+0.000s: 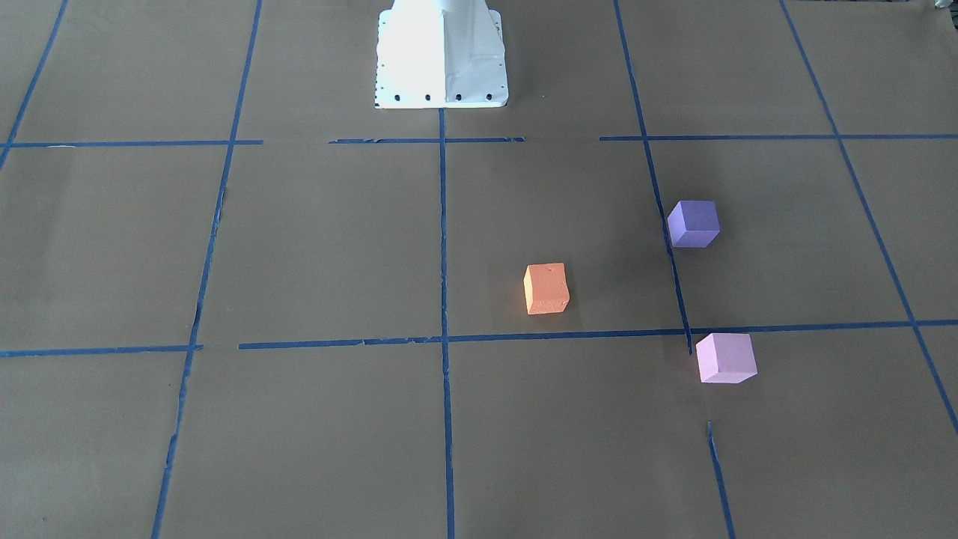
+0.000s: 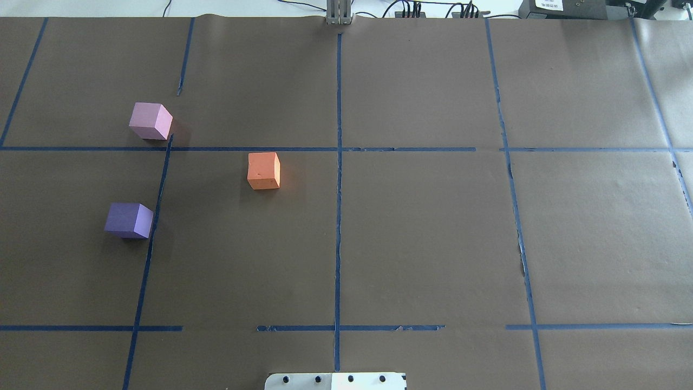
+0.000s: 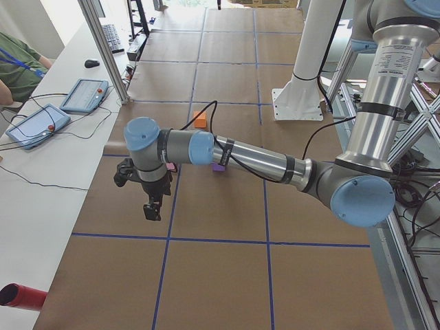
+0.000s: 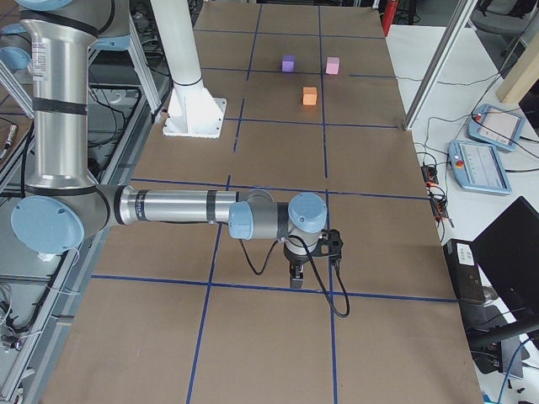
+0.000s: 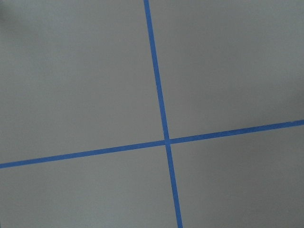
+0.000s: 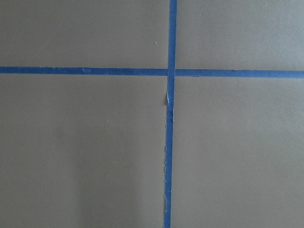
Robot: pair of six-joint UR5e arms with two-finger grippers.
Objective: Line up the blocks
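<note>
Purple block (image 3: 218,167) mostly behind L arm (image 3: 254,160); L pincer (image 3: 152,210) open, R pincer (image 4: 296,278) too small, jaws unclear.
</note>
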